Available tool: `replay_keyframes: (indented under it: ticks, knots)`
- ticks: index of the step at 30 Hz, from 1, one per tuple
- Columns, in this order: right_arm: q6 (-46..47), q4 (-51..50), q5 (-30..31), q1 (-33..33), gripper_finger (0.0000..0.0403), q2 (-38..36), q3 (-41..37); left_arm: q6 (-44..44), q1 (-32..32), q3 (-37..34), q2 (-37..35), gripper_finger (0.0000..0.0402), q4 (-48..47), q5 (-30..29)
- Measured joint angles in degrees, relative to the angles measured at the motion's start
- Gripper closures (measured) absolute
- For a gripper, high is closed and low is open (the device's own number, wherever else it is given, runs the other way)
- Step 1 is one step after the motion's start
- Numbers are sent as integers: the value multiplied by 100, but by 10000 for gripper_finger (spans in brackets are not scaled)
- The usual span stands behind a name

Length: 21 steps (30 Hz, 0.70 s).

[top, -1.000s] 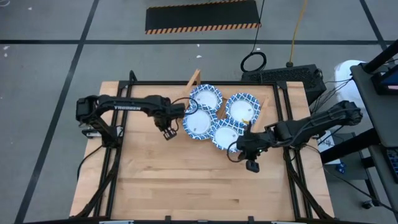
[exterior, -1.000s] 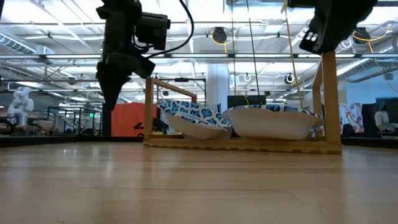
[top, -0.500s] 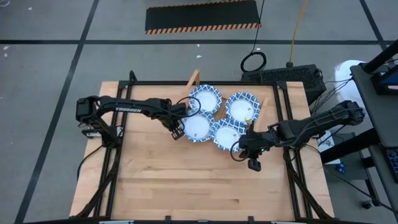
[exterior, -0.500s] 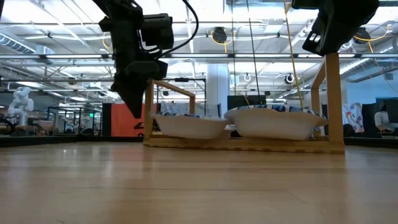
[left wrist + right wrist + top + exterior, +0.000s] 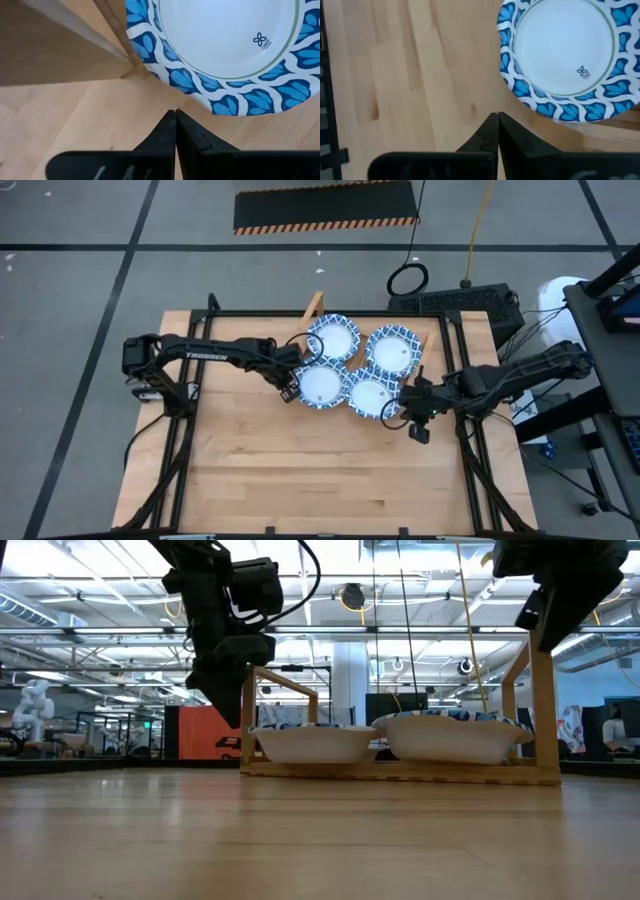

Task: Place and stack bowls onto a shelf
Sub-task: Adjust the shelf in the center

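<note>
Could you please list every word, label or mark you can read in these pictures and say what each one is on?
"TROSSEN": white letters along the left arm, read in the high view.
Small blue four-petal mark with tiny print under it, inside a bowl: print too small to read.
The same kind of mark inside another bowl: also unreadable.
Nothing else is legible; the room behind is too far off.

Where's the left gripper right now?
In the high view the left gripper sits at the left edge of the shelf, jaws shut and holding nothing, right beside the near-left bowl.
</note>
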Motion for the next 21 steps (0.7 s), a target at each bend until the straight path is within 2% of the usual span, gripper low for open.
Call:
replay_keyframes:
  ticks: [4,10,13,21]
  knots:
    - [-23,-122,64,3,403,-107,11,-110,-7,0,0,399,-4,4]
    - [150,-811,188,3,403,-155,13,-253,-63,0,0,398,-20,2]
    - [281,-1154,513,3,403,-151,13,-253,-142,0,0,398,-26,4]
    - [424,-1184,676,1,403,-206,17,-482,-351,0,0,398,-312,173]
